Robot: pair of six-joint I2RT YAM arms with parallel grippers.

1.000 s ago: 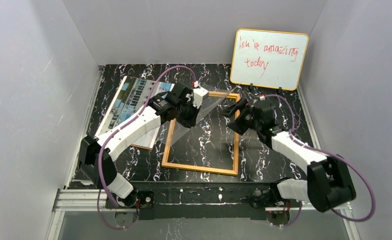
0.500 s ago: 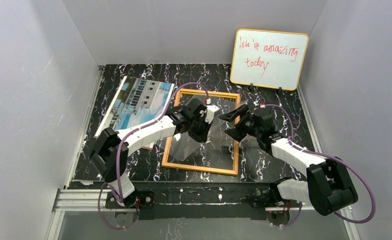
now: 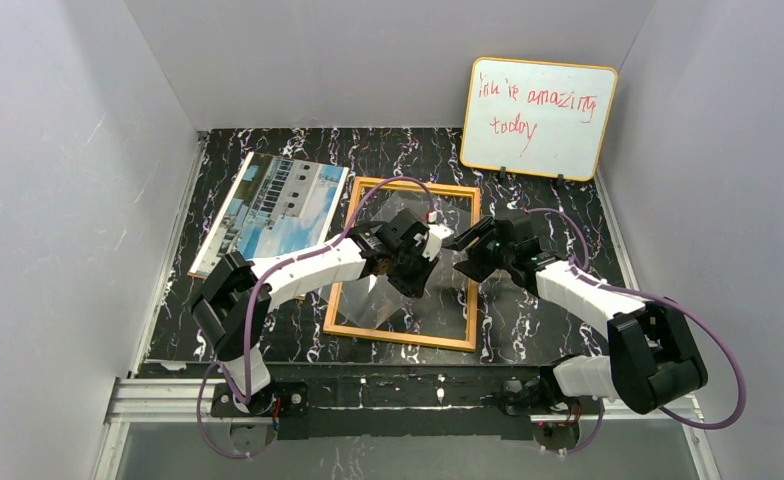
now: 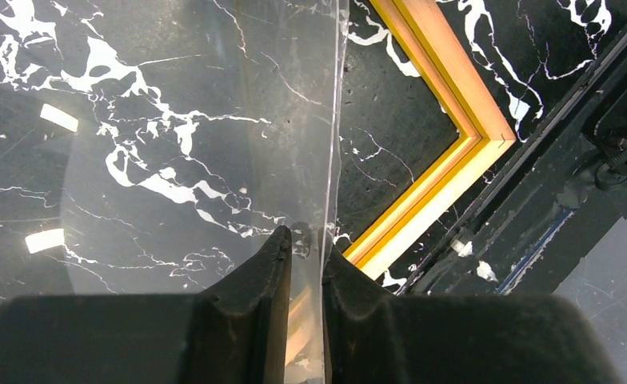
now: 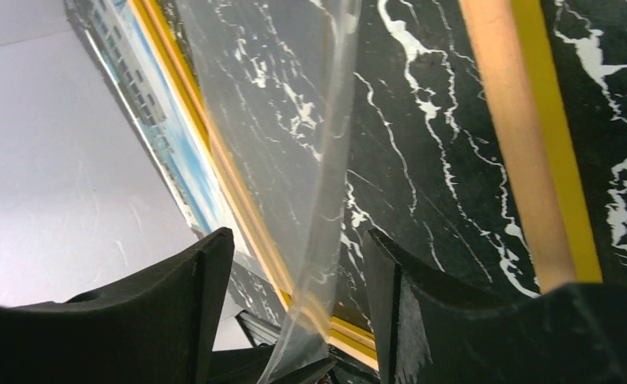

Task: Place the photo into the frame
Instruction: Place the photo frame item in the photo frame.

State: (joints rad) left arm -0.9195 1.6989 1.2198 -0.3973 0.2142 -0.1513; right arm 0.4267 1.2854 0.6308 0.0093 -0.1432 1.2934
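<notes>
The frame [image 3: 398, 338] lies flat mid-table, orange-wood back rim up; its rim also shows in the left wrist view [image 4: 446, 160] and the right wrist view [image 5: 526, 144]. The photo [image 3: 273, 205] lies face up to the frame's left, apart from it, and shows in the right wrist view [image 5: 146, 112]. My left gripper [image 3: 423, 262] is shut on the edge of the clear pane [image 4: 214, 120], holding it tilted over the frame's opening. My right gripper [image 3: 460, 250] is open, its fingers straddling the pane's other edge [image 5: 326, 160] without pinching it.
A yellow-edged whiteboard [image 3: 538, 118] with red writing leans against the back wall at the right. Grey walls close in the left, back and right sides. The black arm-mount rail [image 3: 398, 385] runs along the near edge.
My left arm has swung right and nearer with the pane, bringing it from the frame's far-left corner to over its middle. My right gripper has lowered slightly to the pane's edge.
</notes>
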